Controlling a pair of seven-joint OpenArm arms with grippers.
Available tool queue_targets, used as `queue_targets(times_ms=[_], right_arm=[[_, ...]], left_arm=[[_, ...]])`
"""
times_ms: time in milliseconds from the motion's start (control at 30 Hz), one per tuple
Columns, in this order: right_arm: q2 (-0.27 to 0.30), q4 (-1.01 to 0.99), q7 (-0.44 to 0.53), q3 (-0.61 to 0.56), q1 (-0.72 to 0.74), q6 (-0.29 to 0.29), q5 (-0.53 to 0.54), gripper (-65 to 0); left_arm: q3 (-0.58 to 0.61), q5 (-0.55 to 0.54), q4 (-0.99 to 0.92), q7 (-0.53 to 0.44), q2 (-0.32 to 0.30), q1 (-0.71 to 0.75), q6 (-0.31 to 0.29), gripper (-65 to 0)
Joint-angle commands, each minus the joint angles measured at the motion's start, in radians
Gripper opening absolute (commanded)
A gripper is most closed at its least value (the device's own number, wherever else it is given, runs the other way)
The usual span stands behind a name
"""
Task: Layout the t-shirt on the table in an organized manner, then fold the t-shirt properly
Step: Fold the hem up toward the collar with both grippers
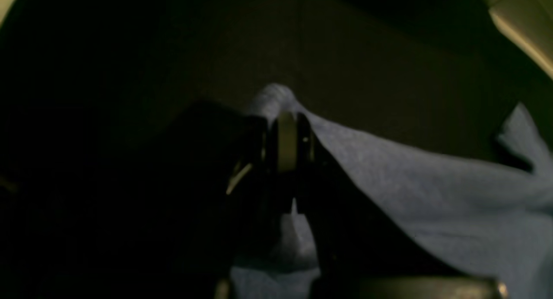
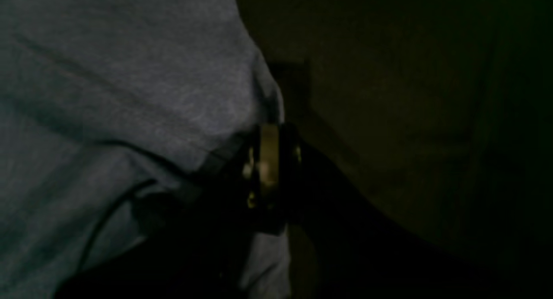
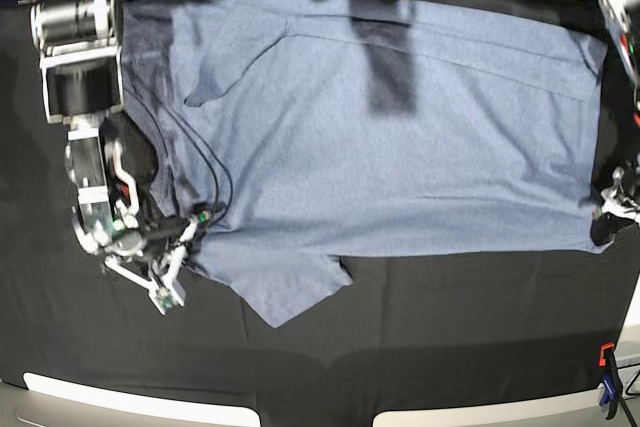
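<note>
t-shirt (image 3: 380,137) lying spread on table (image 3: 420,337) between both claws | left claw (image 1: 287,117) clenching its corner | right claw (image 2: 270,130) clenching opposite edge

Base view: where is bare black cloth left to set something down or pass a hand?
Free: the wide strip of table between the t-shirt hem and the near edge, and the left margin beyond the right gripper. Crowded: the shirt's lower corners, both pinched, the left gripper at the right edge.
</note>
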Motion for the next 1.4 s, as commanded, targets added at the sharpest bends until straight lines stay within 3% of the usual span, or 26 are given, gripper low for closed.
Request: queue_targets(times_ms=[0,167,500,633,1200,1367], right_arm=[[0.013,0.047,0.018,0.024,0.014,-0.008,0.004,-65.0],[0.014,0.190,0.009,0.112,-0.097,-0.008,0.010,-65.0],[0.014,0.496,-0.001,0.220,-0.367,-0.008,0.010,-65.0],[0.013,0.589,-0.020,0.258,-0.464,-0.008,0.010,-65.0],[0.013,0.758,-0.055,0.333,-0.723,-0.008,0.010,-65.0],[0.008,0.757,-0.174,0.333,-0.746,-0.008,0.057,-65.0]], left_arm=[[-0.007,-0.027,0.057,-0.027,-0.025,0.000,-0.001,-65.0],[-0.007,-0.051,0.228,-0.023,-0.025,0.107,0.087,-65.0],[-0.082,-0.093,0.316,0.059,-0.008,0.194,0.086,-65.0],[-0.137,-0.092,0.316,0.089,-0.003,0.233,0.032,-65.0],[-0.151,-0.092,0.346,0.134,-0.003,0.407,0.026,-65.0],[-0.151,-0.072,0.348,0.171,-0.003,0.417,0.026,-65.0]])
